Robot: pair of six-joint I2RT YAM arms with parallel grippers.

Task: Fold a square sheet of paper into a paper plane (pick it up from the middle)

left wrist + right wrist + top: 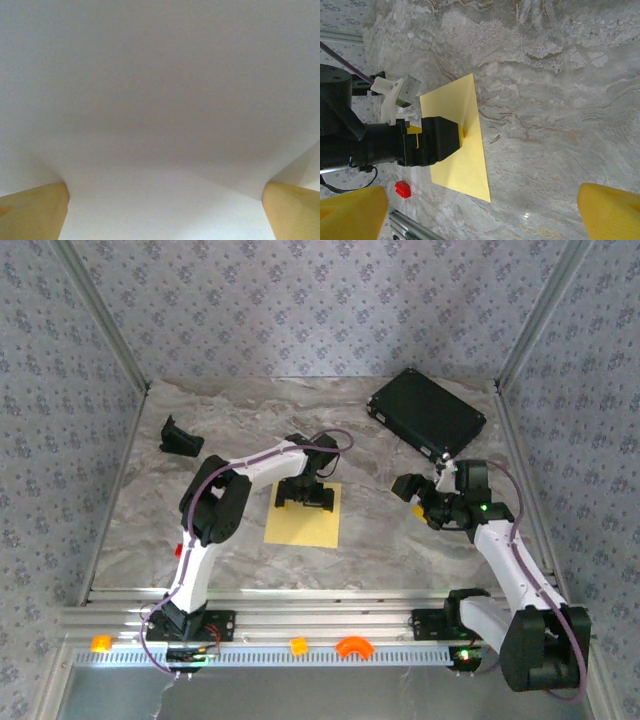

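Note:
The square sheet of paper (pixel 300 527) lies pale yellow on the marble table, near its middle. My left gripper (pixel 304 496) points straight down onto the sheet's far half, jaws spread wide and open. In the left wrist view the paper (pixel 160 125) fills the frame, with a yellow fingertip (pixel 35 210) in each lower corner. The right wrist view shows the sheet (pixel 465 167) ridged slightly beside the left gripper's black finger (pixel 440 140). My right gripper (pixel 420 502) hangs open above bare table to the right, holding nothing. The paper plane is out of view.
A black rectangular case (pixel 427 412) lies at the back right. A small black holder (pixel 180 437) sits at the back left. A small red block (pixel 402 189) rests by the left arm's base. Orange plastic pieces (pixel 352 647) sit on the front rail (pixel 320 620).

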